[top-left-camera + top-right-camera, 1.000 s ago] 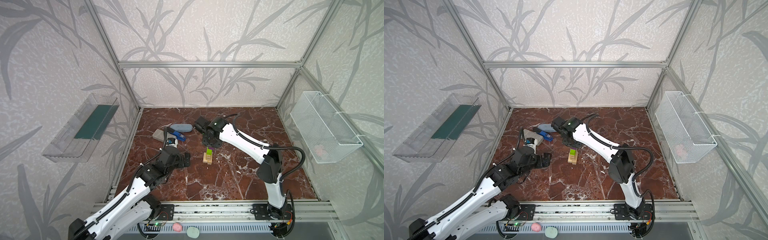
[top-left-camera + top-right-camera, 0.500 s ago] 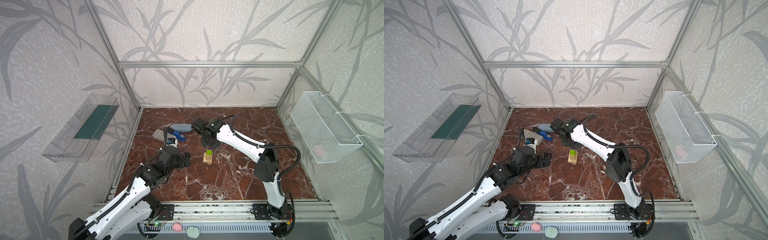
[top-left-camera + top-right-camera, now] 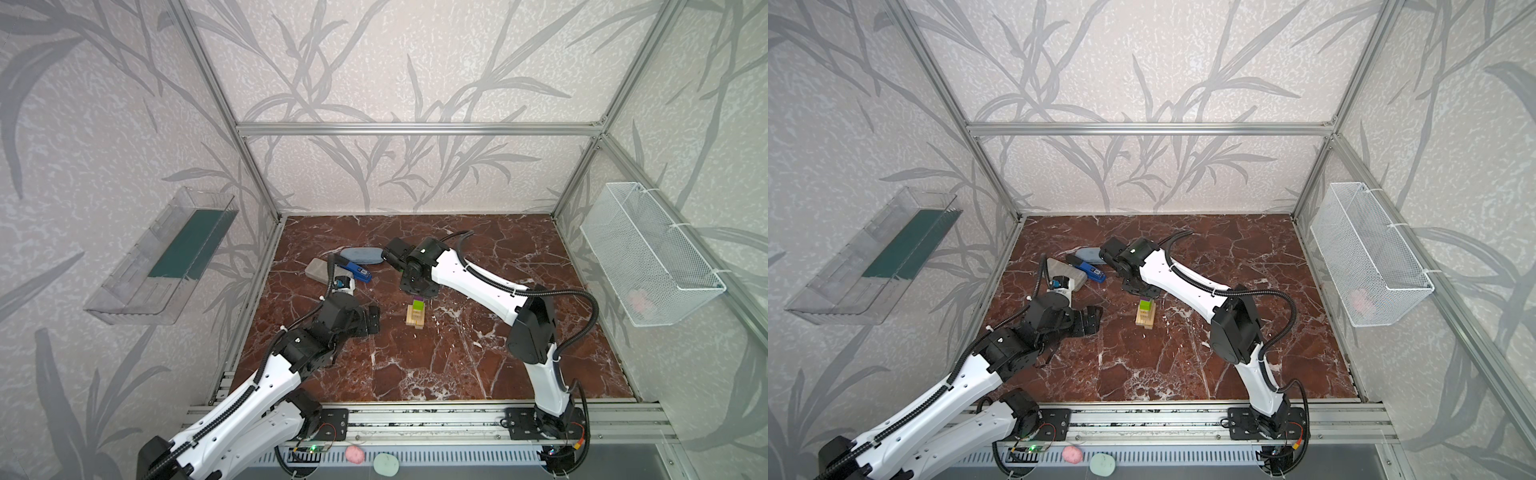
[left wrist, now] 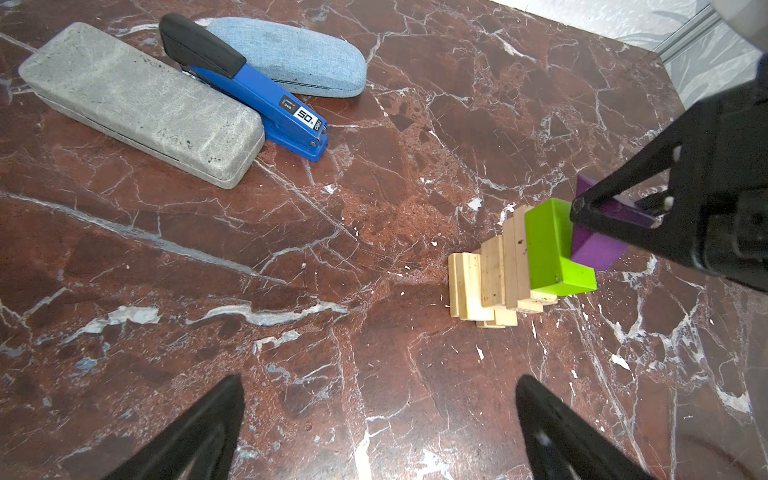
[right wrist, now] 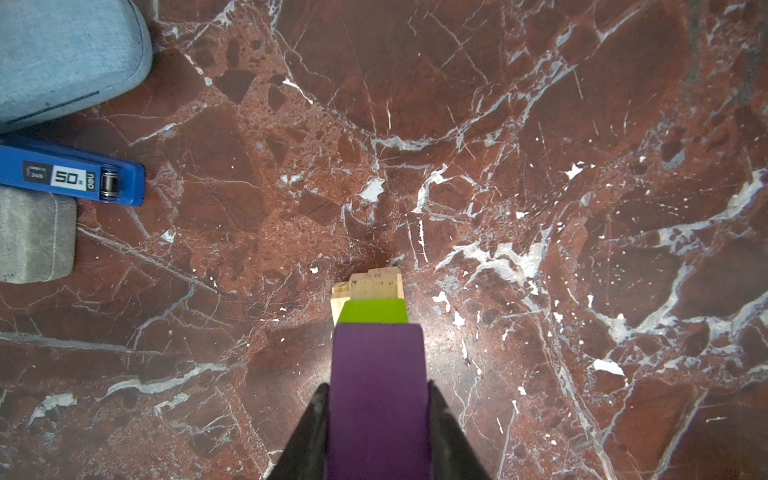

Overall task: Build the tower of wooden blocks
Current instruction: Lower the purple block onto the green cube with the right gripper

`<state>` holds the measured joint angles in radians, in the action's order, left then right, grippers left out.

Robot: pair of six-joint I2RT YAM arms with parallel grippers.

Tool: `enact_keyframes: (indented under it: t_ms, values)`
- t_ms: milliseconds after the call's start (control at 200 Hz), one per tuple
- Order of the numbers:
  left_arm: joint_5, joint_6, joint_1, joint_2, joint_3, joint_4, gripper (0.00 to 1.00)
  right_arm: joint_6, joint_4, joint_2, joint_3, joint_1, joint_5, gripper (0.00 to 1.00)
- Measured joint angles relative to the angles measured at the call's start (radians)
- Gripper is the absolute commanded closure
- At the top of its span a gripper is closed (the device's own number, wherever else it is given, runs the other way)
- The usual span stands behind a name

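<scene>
Atop tower [image 4: 490, 274]: 1 green [image 4: 548, 245], 1 purple blk [image 4: 598, 252]
</scene>
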<state>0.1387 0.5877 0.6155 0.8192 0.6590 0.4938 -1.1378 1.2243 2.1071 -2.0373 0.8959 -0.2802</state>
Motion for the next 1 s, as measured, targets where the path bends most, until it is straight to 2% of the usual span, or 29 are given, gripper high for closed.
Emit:
enact_keyframes:
  t_ms: [1000]
  values:
    - [0.002, 0.0, -0.003, 0.0, 0.0, 0.0, 0.01, 0.0, 0.003, 0.0, 0.012, 0.006, 0.0, 0.9]
